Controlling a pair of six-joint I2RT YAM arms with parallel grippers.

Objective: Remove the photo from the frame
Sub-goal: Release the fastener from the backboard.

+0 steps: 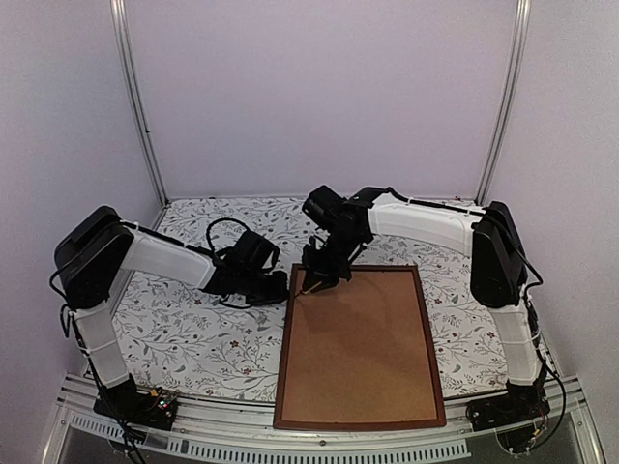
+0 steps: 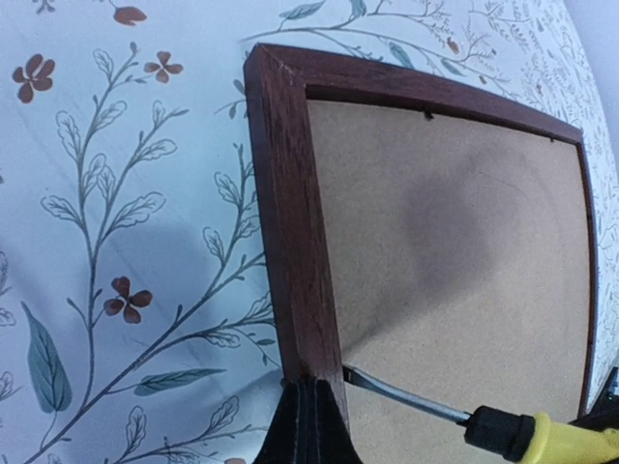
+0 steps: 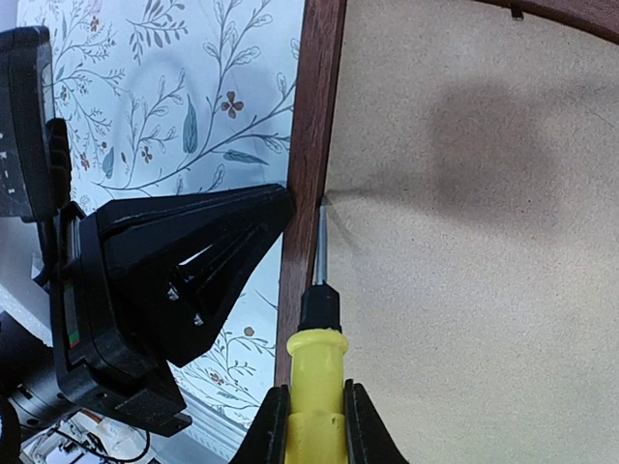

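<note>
Lying back side up on the flowered desk [image 1: 193,333], the frame [image 1: 283,387] showed its brown backing board [image 1: 363,348]. The right tool [image 3: 314,416] pinched a yellow-handled screwdriver [image 3: 316,358], its tip at the inner edge of the left rail. The left tool [image 2: 308,416], pressed together, touched that rail from outside.

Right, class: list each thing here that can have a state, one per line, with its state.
frame, lying flat, back side up
backing board, seated in the frame
photo, not visible
screwdriver, held, tip at the seam between board and frame rail
right gripper, shut on the screwdriver's yellow handle
left gripper, shut, empty, tip against the rail's outer edge
</note>
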